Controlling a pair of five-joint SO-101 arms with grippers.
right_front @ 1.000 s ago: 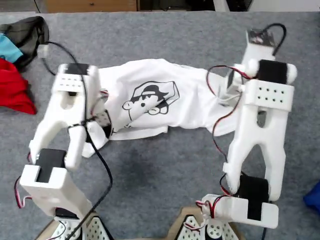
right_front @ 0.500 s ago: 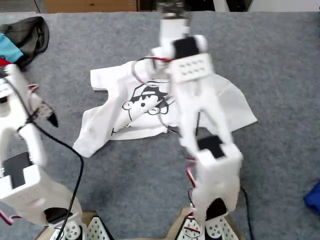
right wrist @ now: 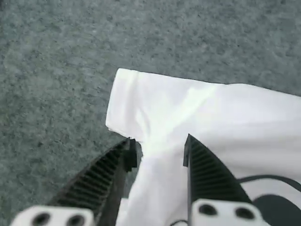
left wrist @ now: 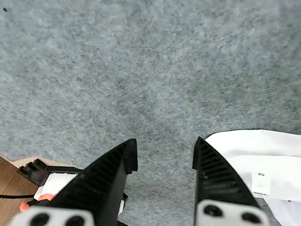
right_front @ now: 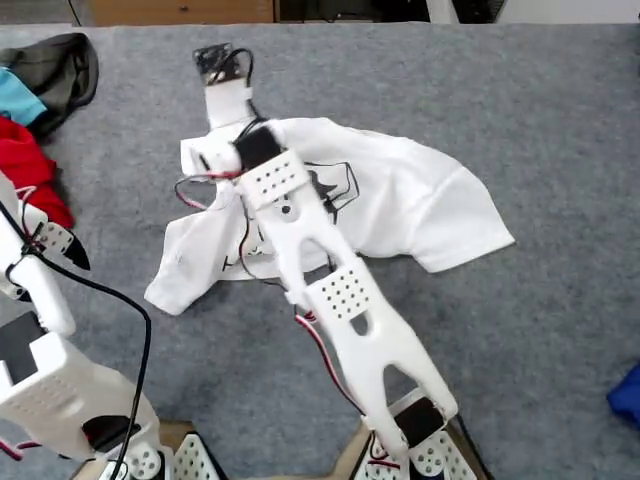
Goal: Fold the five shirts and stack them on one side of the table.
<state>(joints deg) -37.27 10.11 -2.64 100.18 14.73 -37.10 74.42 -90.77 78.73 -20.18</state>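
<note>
White shirt [right_front: 420,205]: lay crumpled mid-table [right_front: 560,90]. Right gripper [right wrist: 157,146]: jaws parted, hung over its sleeve, seemingly not touching. Left gripper [left wrist: 164,150]: jaws parted, empty, over bare table beside the shirt's edge.

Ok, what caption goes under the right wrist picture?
The open right gripper above a corner of the white shirt on the grey table.

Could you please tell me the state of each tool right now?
Left tool: open, empty.
Right tool: open, empty, over the shirt.
</note>
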